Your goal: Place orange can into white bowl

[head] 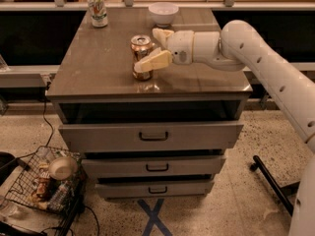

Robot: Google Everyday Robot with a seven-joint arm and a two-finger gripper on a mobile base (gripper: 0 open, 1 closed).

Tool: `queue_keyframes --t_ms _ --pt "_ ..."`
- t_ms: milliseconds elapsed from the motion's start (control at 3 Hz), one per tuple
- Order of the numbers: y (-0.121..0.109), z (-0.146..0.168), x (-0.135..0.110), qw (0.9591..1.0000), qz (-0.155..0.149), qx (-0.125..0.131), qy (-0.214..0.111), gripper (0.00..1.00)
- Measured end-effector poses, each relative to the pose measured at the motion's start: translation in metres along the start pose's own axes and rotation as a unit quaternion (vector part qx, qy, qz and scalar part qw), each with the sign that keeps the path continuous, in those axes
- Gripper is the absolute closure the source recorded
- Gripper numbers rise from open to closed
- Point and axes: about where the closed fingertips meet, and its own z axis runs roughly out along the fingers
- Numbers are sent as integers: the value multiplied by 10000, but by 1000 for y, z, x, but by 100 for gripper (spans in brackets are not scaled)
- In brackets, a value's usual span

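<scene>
no text readable, orange can (pixel 140 44) label only swirls, far-left can (pixel 97 9) lettering illegible, blue cross (pixel 154 218) marked on the floor near the drawers, gripper (pixel 156 47) mid-table, fingers spread either side of the orange can

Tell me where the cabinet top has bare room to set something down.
Free: the left side of the cabinet top, from the white-and-green can forward to the front edge, and the front right corner. Crowded: the middle, where the open gripper straddles the orange can, white bowl just behind.

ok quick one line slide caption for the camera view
The gripper reaches in from the right, open fingers either side of the orange can on the cabinet top, white bowl behind.
</scene>
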Motion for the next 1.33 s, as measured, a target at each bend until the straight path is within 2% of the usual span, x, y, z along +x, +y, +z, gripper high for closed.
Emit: queue_keyframes --t_ms 333,667,1333 --pt "1 9 3 9997 105 -154 -149 16" --pt "7 18 -5 9990 86 -329 -306 41" --pt "11 24 -7 9987 80 -392 -326 87"
